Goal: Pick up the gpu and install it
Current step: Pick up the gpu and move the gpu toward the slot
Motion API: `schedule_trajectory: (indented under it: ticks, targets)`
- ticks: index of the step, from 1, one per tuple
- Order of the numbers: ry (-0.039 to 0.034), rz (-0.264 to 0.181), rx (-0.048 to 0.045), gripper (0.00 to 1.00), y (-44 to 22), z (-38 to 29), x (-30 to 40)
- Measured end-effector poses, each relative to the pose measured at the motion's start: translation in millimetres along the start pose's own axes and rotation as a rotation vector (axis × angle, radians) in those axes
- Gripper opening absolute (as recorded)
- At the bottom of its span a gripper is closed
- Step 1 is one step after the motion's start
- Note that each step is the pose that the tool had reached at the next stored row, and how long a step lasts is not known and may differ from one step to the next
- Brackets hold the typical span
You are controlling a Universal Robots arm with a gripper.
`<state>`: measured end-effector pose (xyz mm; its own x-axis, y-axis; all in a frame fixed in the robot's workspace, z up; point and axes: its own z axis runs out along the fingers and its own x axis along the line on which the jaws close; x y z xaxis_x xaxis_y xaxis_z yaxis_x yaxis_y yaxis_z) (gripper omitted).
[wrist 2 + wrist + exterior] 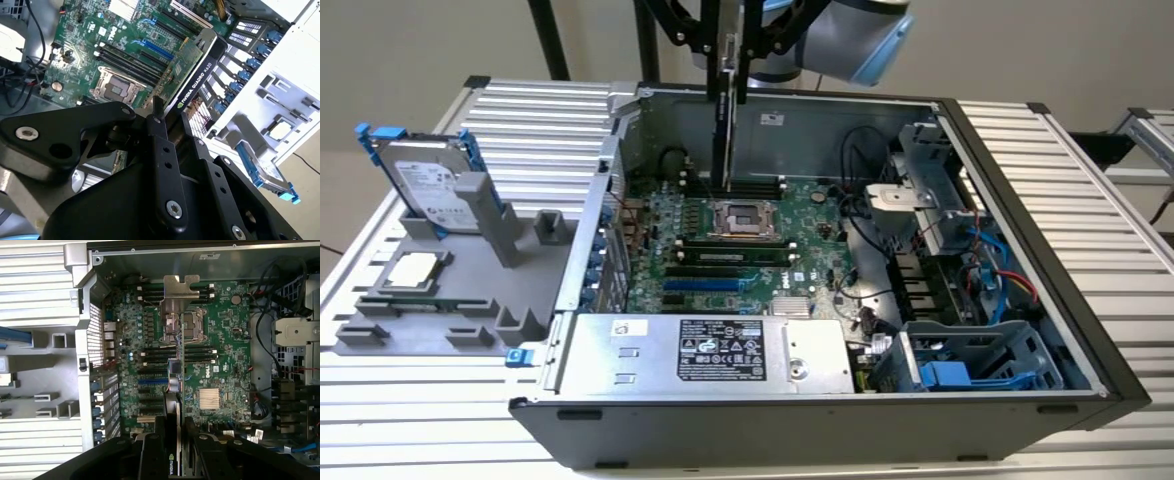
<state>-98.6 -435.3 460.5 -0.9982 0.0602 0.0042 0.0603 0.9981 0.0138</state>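
The gripper is clamped on the gpu, holding it upright and edge-on above the motherboard inside the open case. The card hangs over the socket, toward the case's far wall. In the first wrist view its silver bracket overlaps the socket.

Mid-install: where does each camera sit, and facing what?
Exterior view: stands apart, looking down into the open case; arm overhead.
First wrist view: on the wrist, straight down the gpu, edge-on, onto the motherboard; fingers in front.
Second wrist view: on the wrist, slanted across the gpu's black cooler; fingers in front.
Shared: all three show gpu and motherboard.
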Motion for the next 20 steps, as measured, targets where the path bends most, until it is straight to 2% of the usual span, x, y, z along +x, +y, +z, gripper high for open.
schedule_trajectory:
  ticks: [10, 20]
  targets:
    - [0.0000, 0.000, 0.0000, 0.00, 0.0, 0.0, -0.4]
    - [0.0018, 0.000, 0.0002, 0.00, 0.5, 0.0, -8.1]
